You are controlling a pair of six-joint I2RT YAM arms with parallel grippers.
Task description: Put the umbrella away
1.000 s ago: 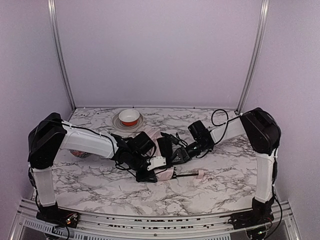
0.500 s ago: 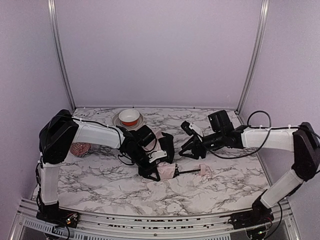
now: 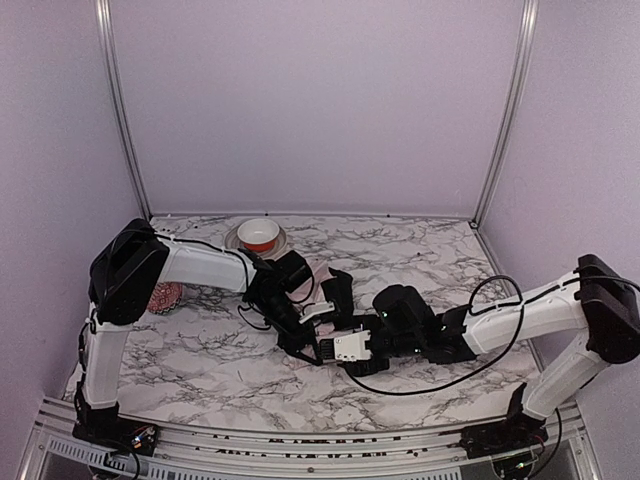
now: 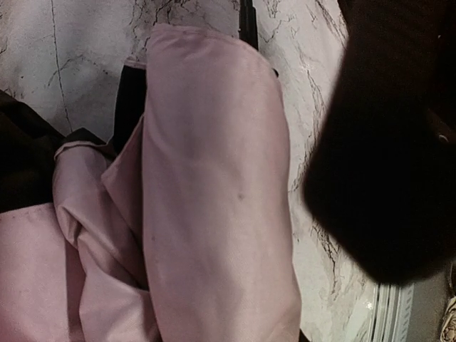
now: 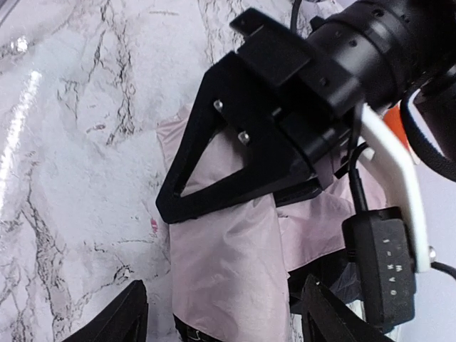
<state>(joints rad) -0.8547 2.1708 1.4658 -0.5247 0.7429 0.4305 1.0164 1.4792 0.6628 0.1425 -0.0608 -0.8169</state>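
The umbrella (image 3: 317,270) lies folded near the table's middle, mostly hidden under both grippers in the top view. Its pale pink fabric (image 4: 214,199) fills the left wrist view, and the thin black shaft (image 4: 247,14) sticks out at the top. My left gripper (image 3: 300,338) is shut on the fabric; one of its black triangular fingers (image 5: 278,164) presses on the pink cloth (image 5: 228,263). My right gripper (image 5: 224,320) reaches in low from the right and stands open, one finger on each side of the bundle. The handle knob is hidden.
A red and white bowl (image 3: 259,234) sits on a plate at the back. A reddish knobbly ball (image 3: 166,296) peeks out behind the left arm. The right arm's cable (image 3: 480,350) loops over the table on the right.
The right arm has swung down from the back right to the umbrella's near end, and its jaws have widened. The left gripper keeps its hold and has shifted slightly right.
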